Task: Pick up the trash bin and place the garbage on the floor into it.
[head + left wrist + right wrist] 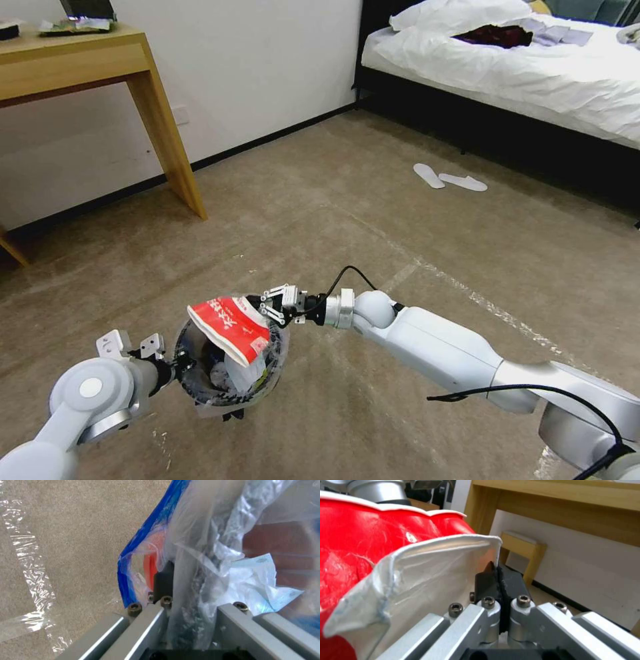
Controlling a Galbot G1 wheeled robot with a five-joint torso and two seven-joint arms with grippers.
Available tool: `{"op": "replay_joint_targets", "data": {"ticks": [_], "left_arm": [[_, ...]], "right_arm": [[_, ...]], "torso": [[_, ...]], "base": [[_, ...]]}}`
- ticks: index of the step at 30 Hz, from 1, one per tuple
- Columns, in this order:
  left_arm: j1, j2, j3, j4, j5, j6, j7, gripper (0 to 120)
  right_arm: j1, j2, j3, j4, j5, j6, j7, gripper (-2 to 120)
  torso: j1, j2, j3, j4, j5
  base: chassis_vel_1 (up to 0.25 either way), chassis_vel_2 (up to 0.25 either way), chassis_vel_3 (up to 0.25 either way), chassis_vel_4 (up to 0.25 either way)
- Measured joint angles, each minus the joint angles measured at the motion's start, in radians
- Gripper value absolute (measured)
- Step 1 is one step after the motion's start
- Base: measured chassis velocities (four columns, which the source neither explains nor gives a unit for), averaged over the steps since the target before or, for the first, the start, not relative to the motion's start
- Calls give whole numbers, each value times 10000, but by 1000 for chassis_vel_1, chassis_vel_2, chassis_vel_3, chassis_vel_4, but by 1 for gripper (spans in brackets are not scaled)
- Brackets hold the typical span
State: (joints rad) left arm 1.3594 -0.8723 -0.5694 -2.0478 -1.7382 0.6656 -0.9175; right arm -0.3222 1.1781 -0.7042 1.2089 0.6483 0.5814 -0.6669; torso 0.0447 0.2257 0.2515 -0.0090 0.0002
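The carpeted floor [320, 213], beige-brown and crossed by shiny tape lines, runs from the near edge out to a white wall, with a bed [507, 67] under white covers far right and a wooden desk [87, 67] far left against the wall. A pair of white slippers [448, 179] lies on the carpet near the bed. Low in the near-left part of the room the trash bin [230, 363] is held off the floor, its clear bag crinkled over the rim and white paper showing inside. The left gripper [175, 363] grips it from the left side: in the left wrist view its fingers [163, 585] are clamped on the bin's bagged rim, one black pad outside and the other behind the plastic. The right arm reaches in from the near right, and the right gripper [263, 310] hangs just over the bin's far-right rim, its black pads [486, 580] pressed together on the white edge of a red-and-white wrapper [230, 328]. That wrapper slants across the bin's mouth, its lower end dipping inside.
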Motion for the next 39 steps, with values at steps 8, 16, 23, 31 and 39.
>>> {"op": "replay_joint_targets", "data": {"ticks": [8, 16, 23, 31, 39], "left_arm": [[3, 18, -2, -67, -14, -2, 3, 0], [61, 16, -29, -109, -30, -3, -5, 0], [120, 42, -54, -148, -48, -3, -31, 0], [151, 105, -66, -180, -103, 3, -65, 0], [203, 125, -77, -225, -136, 15, -70, 0]], "right_arm": [[-52, 280, -32, -379, -210, 123, 0, 0], [-101, 478, -167, -716, -439, 317, 146, 0], [26, 653, -208, -1173, -614, 461, 297, 20], [116, 815, -82, -1529, -764, 496, 351, 48], [540, 984, -4, -1879, -873, 565, 418, 80]], "torso": [[0, 0, 0, 0, 0], [0, 0, 0, 1, 0], [0, 0, 0, 1, 0], [0, -1, 1, 0, 0], [0, 0, 1, 1, 1]], "base": [[0, 0, 0, 0], [0, 0, 0, 0], [0, 0, 0, 0], [0, 0, 0, 0], [0, 0, 0, 0]]}}
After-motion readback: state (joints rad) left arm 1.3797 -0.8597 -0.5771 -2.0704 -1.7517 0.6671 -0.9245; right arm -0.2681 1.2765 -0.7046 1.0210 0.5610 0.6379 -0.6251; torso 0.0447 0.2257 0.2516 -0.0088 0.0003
